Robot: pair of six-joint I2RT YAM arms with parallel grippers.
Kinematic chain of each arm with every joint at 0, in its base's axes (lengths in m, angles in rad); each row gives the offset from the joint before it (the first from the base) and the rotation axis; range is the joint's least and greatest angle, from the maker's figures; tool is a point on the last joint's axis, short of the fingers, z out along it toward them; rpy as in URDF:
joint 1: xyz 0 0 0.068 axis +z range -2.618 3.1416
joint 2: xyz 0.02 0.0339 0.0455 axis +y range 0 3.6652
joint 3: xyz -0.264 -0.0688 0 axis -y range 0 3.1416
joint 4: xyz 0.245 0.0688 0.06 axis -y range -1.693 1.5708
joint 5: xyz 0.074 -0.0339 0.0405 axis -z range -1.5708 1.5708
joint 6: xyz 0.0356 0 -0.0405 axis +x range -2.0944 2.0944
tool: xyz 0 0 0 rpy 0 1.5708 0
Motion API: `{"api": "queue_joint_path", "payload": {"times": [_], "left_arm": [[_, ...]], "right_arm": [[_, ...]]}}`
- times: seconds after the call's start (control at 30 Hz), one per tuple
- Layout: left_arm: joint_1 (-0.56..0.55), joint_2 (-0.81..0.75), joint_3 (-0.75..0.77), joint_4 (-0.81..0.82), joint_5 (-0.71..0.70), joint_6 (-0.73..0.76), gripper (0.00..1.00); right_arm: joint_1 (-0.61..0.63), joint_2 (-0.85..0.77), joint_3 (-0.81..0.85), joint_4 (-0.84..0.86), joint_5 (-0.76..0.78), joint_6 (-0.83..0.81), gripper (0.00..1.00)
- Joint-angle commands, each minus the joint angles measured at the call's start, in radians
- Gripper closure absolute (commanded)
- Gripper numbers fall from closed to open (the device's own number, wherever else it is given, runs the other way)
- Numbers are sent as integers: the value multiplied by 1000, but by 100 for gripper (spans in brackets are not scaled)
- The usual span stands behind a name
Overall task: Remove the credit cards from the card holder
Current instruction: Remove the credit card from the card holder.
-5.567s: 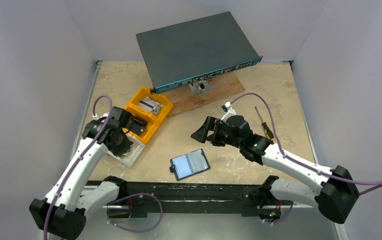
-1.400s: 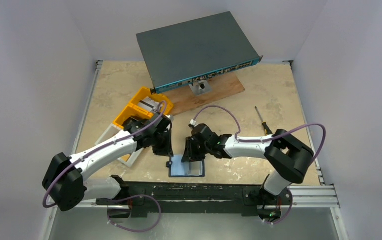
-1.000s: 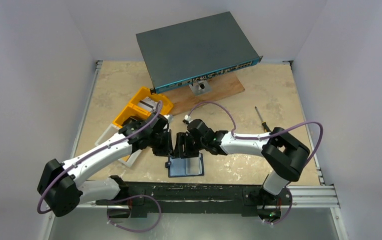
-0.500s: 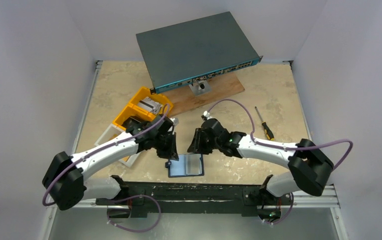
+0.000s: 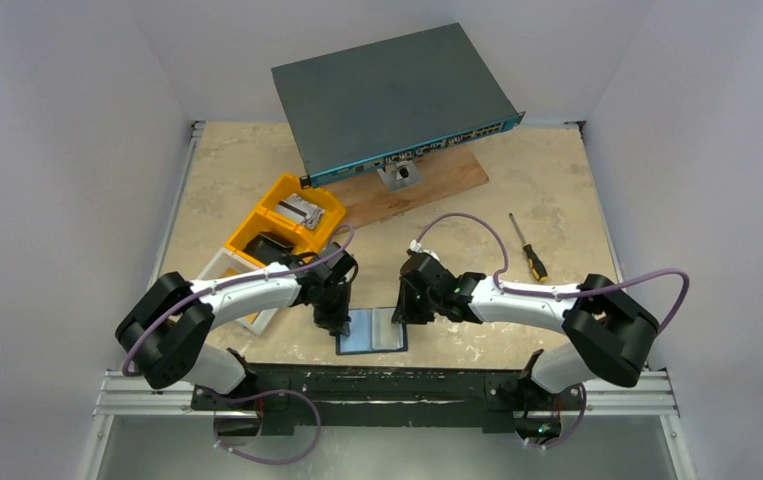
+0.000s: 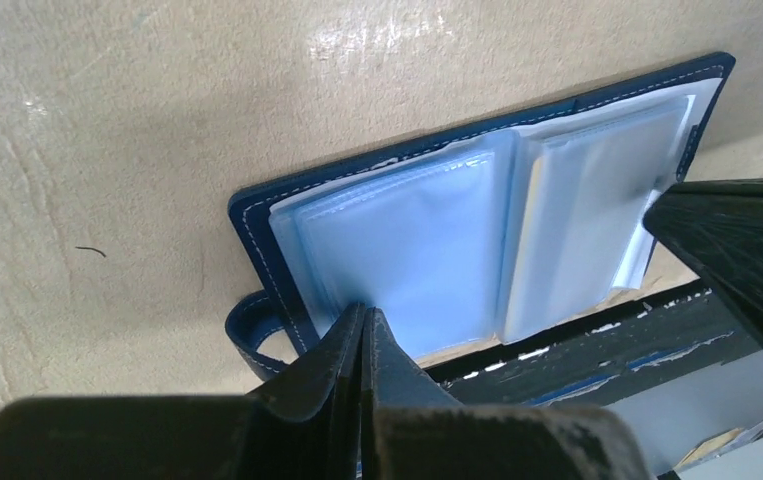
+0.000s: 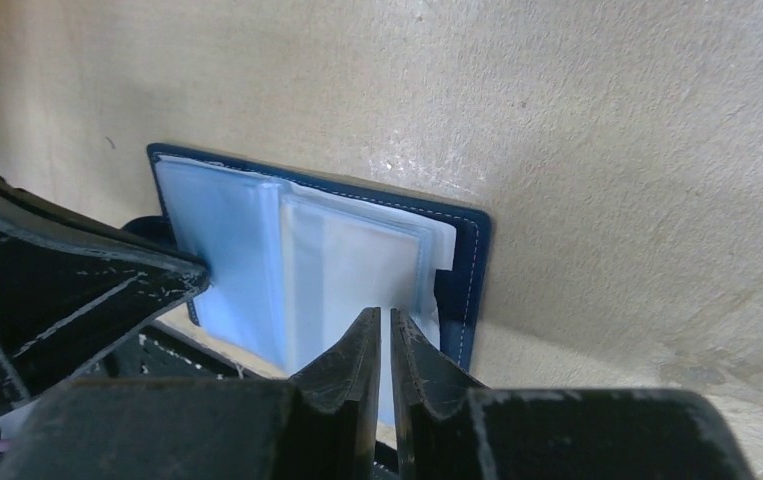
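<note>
The dark navy card holder (image 5: 375, 334) lies open near the table's front edge, its pale clear sleeves (image 6: 417, 245) facing up. The credit cards are hidden in the sleeves; I cannot make them out. My left gripper (image 5: 341, 323) is shut, and its tips (image 6: 362, 312) press on the left sleeve beside the strap loop (image 6: 247, 330). My right gripper (image 5: 401, 312) has its tips (image 7: 385, 315) down on the right sleeve (image 7: 357, 260). Its jaws stand nearly together with only a thin slit. I cannot tell whether a sleeve edge is caught.
Yellow bins (image 5: 287, 225) and a white tray (image 5: 219, 268) sit behind the left arm. A grey network switch (image 5: 392, 95) leans on a wooden board (image 5: 437, 180) at the back. A screwdriver (image 5: 529, 250) lies to the right. The black rail (image 5: 377, 380) runs just before the holder.
The left gripper has come down onto the holder's left sleeve. The right gripper has dropped to the right sleeve, and its jaws have closed from wide apart to almost together.
</note>
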Motion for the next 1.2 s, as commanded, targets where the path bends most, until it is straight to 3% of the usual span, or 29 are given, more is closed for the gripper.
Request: {"api": "queue_joint_path", "payload": {"times": [0.0,0.53,0.87,1.17], "left_arm": [[-5,43,-35,50,-50,-11,100],[-5,58,-45,87,-24,-11,100],[-15,-123,21,28,58,20,96],[-51,-43,-41,260,208,-53,98]], "right_arm": [[19,37,0,34,19,-17,91],[65,162,95,95,-69,-38,92],[63,216,97,114,-124,-23,93],[38,245,72,139,-152,8,96]]}}
